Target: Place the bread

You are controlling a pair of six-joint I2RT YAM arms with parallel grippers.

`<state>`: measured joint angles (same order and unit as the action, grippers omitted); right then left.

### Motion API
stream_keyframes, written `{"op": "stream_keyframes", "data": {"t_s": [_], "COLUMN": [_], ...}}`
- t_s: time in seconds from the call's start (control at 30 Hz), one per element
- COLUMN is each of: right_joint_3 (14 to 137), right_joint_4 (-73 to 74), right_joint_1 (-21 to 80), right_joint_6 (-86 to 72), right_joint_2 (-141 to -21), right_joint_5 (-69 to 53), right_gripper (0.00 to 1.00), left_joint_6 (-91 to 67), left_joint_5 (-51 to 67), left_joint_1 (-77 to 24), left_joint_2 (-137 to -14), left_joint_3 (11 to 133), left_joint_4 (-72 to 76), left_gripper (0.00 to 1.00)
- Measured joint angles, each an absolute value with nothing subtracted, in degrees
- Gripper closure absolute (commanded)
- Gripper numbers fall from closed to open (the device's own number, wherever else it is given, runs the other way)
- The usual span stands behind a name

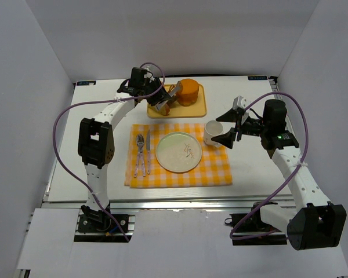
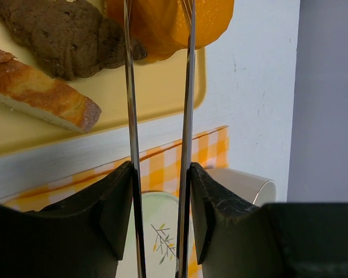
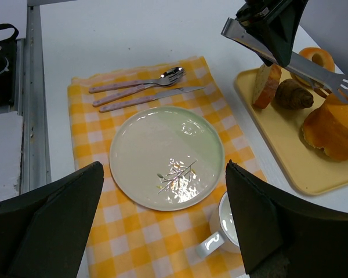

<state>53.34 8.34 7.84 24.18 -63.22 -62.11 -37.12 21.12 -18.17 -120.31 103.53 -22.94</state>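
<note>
Presently, the bread (image 1: 188, 91) sits on the yellow tray (image 1: 194, 111) at the far side of the surface (image 1: 104, 174), toward the tray's right end. The left fingers (image 2: 113, 214) are clamped on a pair of metal tongs (image 2: 130, 116), one dark pad pressing on each blade. The blades run forward, slightly apart, to the bread (image 2: 168, 23).

In the right wrist view the slotted tip of the tongs (image 3: 290, 58) lies at the top of the bread (image 3: 333, 127). Whether the blades pinch it cannot be told.

Also on the tray: a dark brown croissant-shaped piece (image 2: 64, 35) just beside the bread, a crusted slice (image 2: 40, 92) near it, and a ring donut (image 3: 316, 58) at the far edge.

The right fingers (image 3: 46, 231) stand wide apart, with nothing between them. They hover just beside the white cup (image 1: 213, 133), over the right part of the yellow checked cloth (image 1: 220, 168).

The pale green plate (image 1: 178, 152) lies in the middle of the cloth, bare, with a small sprig motif. The cutlery (image 1: 140, 153) lies on the cloth to the plate's left. The cup stands at the cloth's far right corner, just beside the plate.
</note>
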Motion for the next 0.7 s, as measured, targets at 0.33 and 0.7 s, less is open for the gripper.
{"op": "stream_keyframes", "data": {"t_s": [0.33, 0.7], "right_joint_3": [53.34, 53.34], "right_joint_4": [8.32, 7.44], "right_joint_1": [7.84, 7.81], "right_joint_6": [24.10, 23.49], "right_joint_2": [-63.22, -63.22], "right_joint_5": [-62.35, -62.94], "right_gripper": [0.11, 0.11], "left_joint_6": [-38.61, -40.07], "left_joint_5": [22.31, 23.86], "left_joint_1": [-18.17, -18.17], "left_joint_2": [-120.31, -120.31], "left_joint_3": [103.53, 103.33], "left_joint_4": [-22.20, -20.34], "left_gripper": [0.56, 0.81]}}
